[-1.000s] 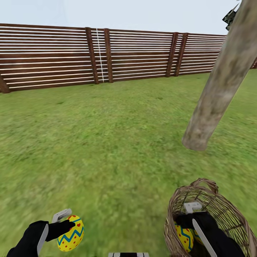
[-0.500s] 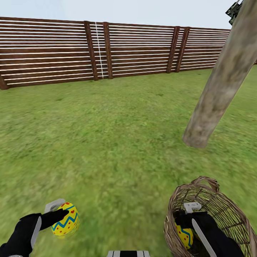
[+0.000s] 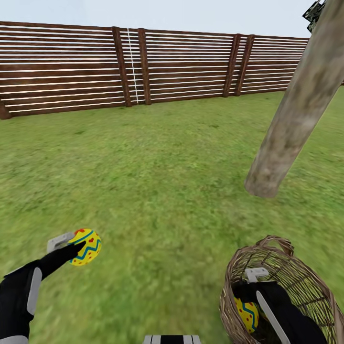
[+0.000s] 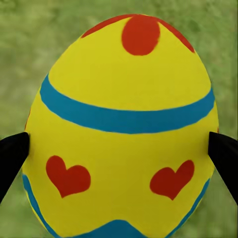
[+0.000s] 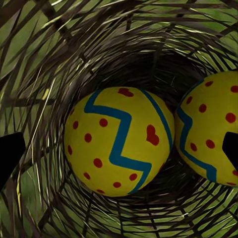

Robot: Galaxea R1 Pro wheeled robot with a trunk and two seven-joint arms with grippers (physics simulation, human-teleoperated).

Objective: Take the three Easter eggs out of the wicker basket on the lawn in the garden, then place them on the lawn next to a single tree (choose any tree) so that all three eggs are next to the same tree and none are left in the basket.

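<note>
My left gripper is shut on a yellow Easter egg with red hearts and teal bands, held above the lawn at the lower left. The left wrist view shows this egg pinched between both black fingertips. The wicker basket lies tilted on the grass at the lower right, with my right gripper reaching into it. Inside it lie two eggs, one between the open fingers and another beside it. A pale tree trunk rises just beyond the basket.
A brown slatted fence closes off the garden at the back. Open grass stretches between the fence, the trunk and my arms.
My left gripper has carried its egg forward, away from my body and slightly left. The right gripper has stayed inside the basket.
</note>
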